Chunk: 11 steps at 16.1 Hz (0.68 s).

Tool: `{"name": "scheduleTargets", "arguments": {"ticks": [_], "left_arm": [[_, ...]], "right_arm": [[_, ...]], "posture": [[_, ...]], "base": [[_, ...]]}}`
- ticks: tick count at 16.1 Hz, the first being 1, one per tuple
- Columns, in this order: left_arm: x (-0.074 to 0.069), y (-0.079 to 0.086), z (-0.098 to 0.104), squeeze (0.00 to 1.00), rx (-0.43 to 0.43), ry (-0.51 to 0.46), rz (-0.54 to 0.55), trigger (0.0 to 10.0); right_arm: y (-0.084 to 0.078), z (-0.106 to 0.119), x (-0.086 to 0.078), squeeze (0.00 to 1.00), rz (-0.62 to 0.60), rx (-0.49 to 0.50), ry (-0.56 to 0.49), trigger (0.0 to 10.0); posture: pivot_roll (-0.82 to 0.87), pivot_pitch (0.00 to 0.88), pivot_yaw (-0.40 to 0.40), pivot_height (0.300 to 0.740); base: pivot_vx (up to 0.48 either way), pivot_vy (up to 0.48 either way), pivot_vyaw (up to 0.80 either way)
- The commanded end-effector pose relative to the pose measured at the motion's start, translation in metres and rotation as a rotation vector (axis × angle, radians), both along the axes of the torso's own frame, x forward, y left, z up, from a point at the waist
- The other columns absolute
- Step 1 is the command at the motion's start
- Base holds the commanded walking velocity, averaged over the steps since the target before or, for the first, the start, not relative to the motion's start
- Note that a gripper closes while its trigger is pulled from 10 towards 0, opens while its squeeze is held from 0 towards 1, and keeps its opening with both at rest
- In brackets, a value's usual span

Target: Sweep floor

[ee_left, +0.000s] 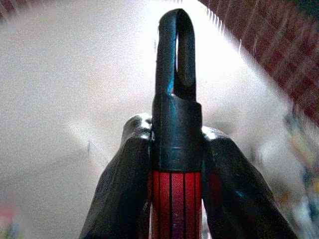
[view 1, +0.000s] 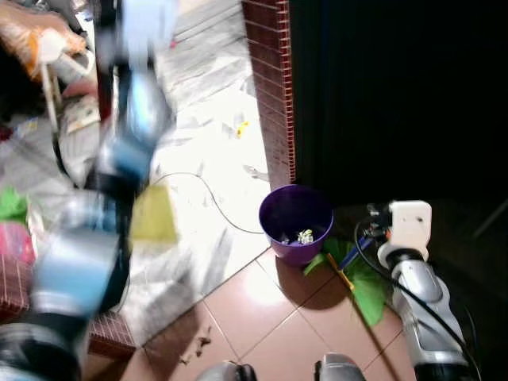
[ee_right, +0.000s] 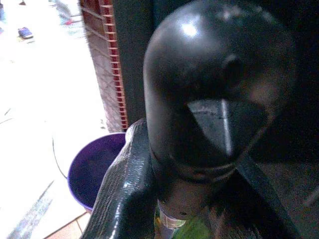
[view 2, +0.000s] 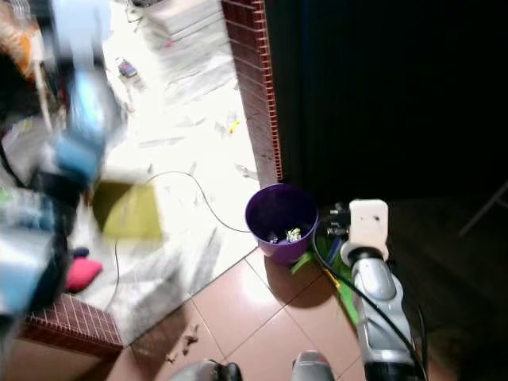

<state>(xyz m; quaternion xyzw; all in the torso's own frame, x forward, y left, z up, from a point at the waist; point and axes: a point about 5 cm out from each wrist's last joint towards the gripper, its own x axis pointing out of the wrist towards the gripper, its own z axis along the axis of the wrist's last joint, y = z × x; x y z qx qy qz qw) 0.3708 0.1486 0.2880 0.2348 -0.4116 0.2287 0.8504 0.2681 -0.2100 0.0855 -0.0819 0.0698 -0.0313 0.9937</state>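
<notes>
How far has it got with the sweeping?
Partway, it seems. The purple bucket already holds a few scraps. The left gripper grips a red-and-black handle, the right gripper a black-capped one. Crumbs on the tiles and litter on the pale floor remain.

- Purple bucket [view 1: 295, 218]: smooth, glossy plastic.
- Floor tiles [view 1: 270, 313]: smooth, faintly shiny, salmon-coloured.
- Tiled wall edge [view 1: 272, 87]: smooth, shiny.
- Handle cap [ee_right: 214, 84]: glossy black plastic.
- Right arm [view 1: 425, 309]: silvery metal, smooth.
- Fingers [ee_left: 122, 189]: glossy black, slightly textured.
</notes>
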Motion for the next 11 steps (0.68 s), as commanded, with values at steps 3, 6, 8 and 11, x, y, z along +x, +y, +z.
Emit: {"name": "scheduleTargets", "arguments": {"ticks": [3, 6, 8, 11], "left_arm": [[-0.017, -0.002, 0.0, 0.0, -0.083, 0.028, -0.034, 10.0], [-0.034, -0.002, -0.026, 0.0, -0.144, 0.165, -0.011, 10.0], [-0.043, 0.0, -0.036, 0.0, -0.146, 0.232, -0.009, 10.0], [-0.051, 0.003, -0.079, 0.0, -0.182, 0.467, -0.095, 10.0]], "right_arm": [[0.002, -0.022, 0.002, 0.0, 0.036, -0.013, 0.108, 10.0], [-0.006, -0.007, 0.01, 0.0, 0.068, -0.072, 0.043, 10.0], [-0.016, -0.003, 0.007, 0.0, 0.079, -0.096, 0.042, 10.0], [-0.024, -0.011, -0.002, 0.0, 0.111, -0.141, 0.092, 10.0]], "posture": [[-0.07, 0.0, 0.151, 0.74], [-0.07, 0.0, 0.129, 0.74], [-0.08, 0.0, 0.111, 0.74], [-0.08, 0.0, 0.1, 0.74]], "base": [[0.0, 0.0, 0.0], [0.0, 0.0, 0.0], [0.0, 0.0, 0.0], [0.0, 0.0, 0.0]]}}
